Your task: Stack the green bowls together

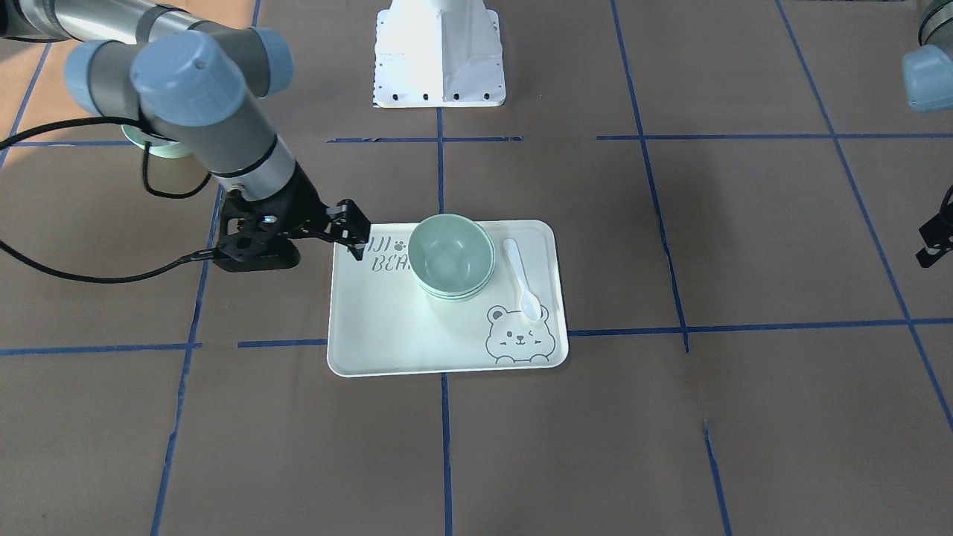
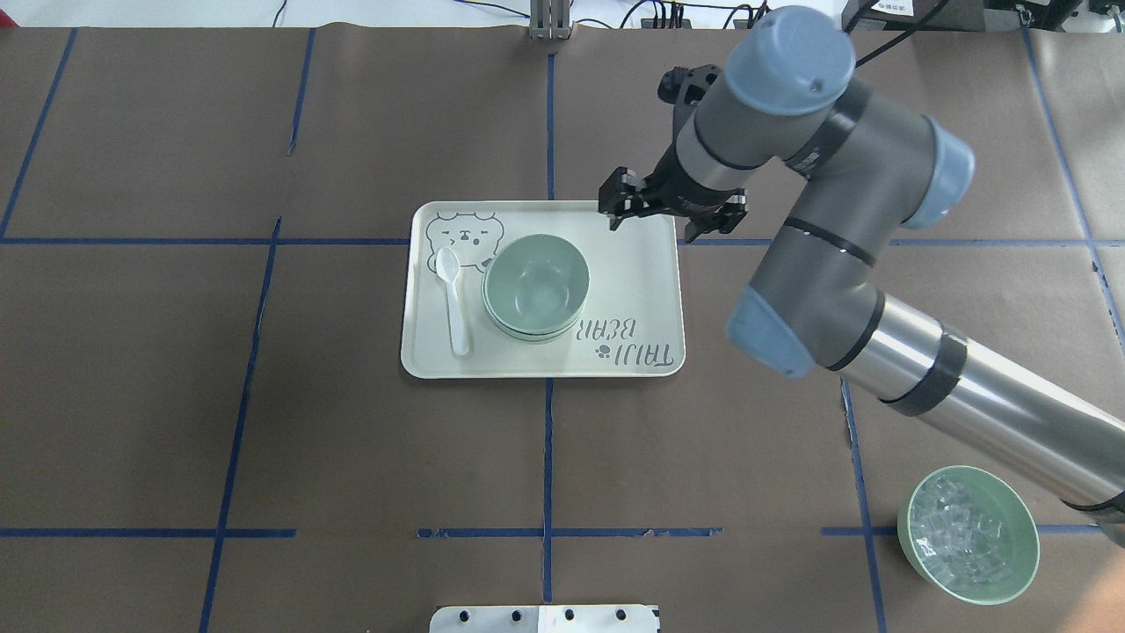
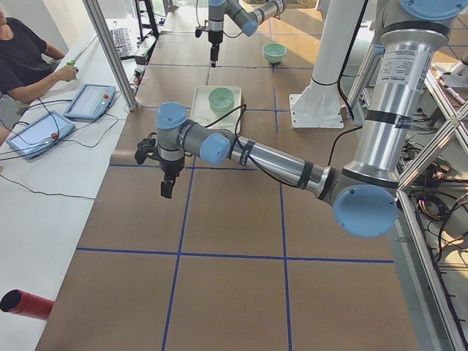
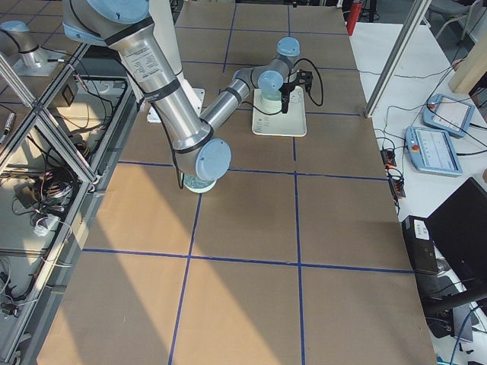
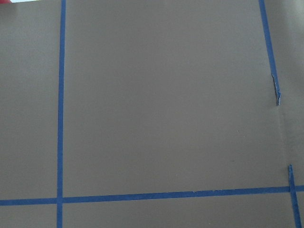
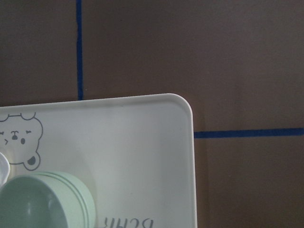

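The green bowls (image 1: 450,257) sit nested in one stack on the cream tray (image 1: 387,327). They also show in the overhead view (image 2: 536,286) and at the lower left of the right wrist view (image 6: 52,199), where several rims are visible. My right gripper (image 1: 357,234) hovers over the tray's corner beside the stack, open and empty, apart from the bowls; it also shows in the overhead view (image 2: 615,213). My left gripper (image 3: 167,189) hangs over bare table far from the tray. Only a part of it shows at the front view's right edge (image 1: 932,242), but it is open and empty.
A white spoon (image 1: 521,279) lies on the tray beside the stack, near a printed bear. A green bowl of clear cubes (image 2: 967,534) stands near the robot's right side, under the right arm. The white robot base (image 1: 439,52) is behind the tray.
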Robot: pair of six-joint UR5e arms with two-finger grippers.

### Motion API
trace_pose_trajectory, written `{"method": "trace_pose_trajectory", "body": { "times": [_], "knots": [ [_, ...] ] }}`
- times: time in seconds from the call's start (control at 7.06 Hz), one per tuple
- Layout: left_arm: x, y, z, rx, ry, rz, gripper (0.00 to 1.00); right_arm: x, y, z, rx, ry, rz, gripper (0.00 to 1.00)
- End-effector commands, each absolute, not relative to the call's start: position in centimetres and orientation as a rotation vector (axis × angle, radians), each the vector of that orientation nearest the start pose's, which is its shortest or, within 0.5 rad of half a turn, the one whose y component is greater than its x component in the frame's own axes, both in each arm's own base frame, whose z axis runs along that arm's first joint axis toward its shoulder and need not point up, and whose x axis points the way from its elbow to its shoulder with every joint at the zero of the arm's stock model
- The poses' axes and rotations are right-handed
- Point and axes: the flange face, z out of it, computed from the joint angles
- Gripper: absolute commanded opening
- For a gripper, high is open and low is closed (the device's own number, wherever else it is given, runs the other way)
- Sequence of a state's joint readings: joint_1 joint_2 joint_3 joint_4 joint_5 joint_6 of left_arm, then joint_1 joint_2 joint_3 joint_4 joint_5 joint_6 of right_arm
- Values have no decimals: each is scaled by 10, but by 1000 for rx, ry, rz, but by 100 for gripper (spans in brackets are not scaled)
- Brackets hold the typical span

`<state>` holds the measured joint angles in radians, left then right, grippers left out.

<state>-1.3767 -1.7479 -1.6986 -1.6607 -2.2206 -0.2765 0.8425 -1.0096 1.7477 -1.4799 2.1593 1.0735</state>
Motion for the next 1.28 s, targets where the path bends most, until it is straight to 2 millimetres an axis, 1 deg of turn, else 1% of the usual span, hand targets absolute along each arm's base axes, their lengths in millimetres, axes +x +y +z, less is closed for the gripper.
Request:
{"method": "trace_pose_trajectory", "body": {
  "times": [0.0, 0.14, 0.28, 0.43, 0.57, 0.71, 0.85, 0.99, 1.13],
  "knots": [
    [14, -555, 535, 206, 688, 97, 100, -268, -537, 313, 99, -957, -29, 100],
    [7, -548, 547, 180, 695, 115, 100, -225, -537, 354, 113, -941, -77, 100],
    [-7, -545, 563, 153, 717, 145, 100, -170, -538, 397, 127, -932, -114, 100],
    [-33, -538, 590, 126, 741, 162, 100, -120, -529, 449, 153, -890, -167, 100],
    [-49, -535, 613, 105, 750, 152, 100, -89, -517, 485, 180, -851, -237, 100],
    [-70, -529, 637, 73, 770, 97, 100, -55, -513, 526, 174, -834, -241, 100],
    [-76, -513, 651, 50, 802, 65, 100, -29, -510, 570, 150, -820, -250, 100],
    [-77, -510, 653, 43, 803, 58, 100, -4, -511, 609, 129, -831, -250, 100],
    [-77, -510, 653, 40, 803, 51, 100, 24, -511, 637, 119, -833, -220, 100]
  ]
}}
